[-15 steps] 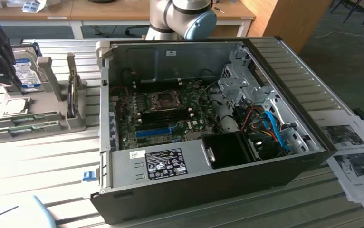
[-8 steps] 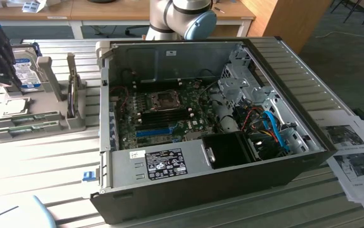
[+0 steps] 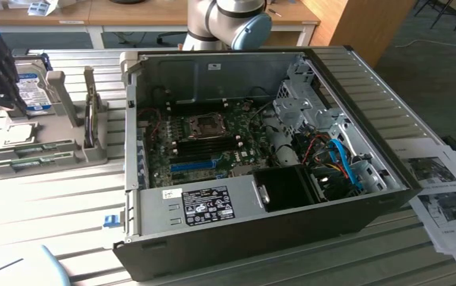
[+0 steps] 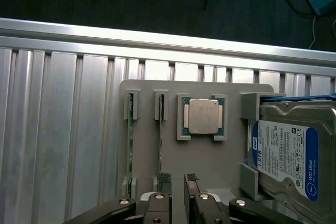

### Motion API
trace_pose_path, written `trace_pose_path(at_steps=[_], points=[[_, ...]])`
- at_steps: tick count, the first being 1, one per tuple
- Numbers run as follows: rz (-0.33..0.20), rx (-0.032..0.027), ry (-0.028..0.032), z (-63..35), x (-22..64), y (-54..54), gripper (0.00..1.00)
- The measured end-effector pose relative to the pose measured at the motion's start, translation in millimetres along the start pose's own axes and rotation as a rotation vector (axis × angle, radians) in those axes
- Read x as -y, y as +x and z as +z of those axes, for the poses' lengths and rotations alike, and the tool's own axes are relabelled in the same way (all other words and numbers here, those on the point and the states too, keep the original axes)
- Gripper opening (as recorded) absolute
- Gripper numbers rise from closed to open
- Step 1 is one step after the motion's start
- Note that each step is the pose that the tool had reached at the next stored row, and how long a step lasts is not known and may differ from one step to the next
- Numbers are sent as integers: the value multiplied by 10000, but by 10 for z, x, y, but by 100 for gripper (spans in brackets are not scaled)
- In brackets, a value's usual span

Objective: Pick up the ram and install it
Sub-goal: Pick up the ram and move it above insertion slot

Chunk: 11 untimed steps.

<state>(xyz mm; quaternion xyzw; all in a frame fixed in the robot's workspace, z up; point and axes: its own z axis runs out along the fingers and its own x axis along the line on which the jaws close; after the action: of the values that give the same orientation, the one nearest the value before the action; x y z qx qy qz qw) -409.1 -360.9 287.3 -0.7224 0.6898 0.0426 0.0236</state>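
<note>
One ram (image 4: 160, 145) stands on edge just beside the spread hand (image 4: 177, 181).

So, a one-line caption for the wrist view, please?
Open hand over a grey holder with two thin green ram sticks, a square silver processor and a blue-labelled hard drive.

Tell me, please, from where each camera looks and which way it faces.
Exterior view: off the arm, raised, looking down at an angle on the open computer case on the slatted table; the arm's grey-and-blue joint shows beyond the case.
Wrist view: on the wrist, looking straight down on the grey parts holder, with the open jaws over it, near a ram stick.
Shared: the holder and the hard drive.
</note>
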Motion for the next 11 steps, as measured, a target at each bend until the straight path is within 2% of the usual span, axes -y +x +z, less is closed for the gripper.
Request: trace_pose_path(at_steps=[11], points=[[1, 1, -11, -9, 7, 96, 23]])
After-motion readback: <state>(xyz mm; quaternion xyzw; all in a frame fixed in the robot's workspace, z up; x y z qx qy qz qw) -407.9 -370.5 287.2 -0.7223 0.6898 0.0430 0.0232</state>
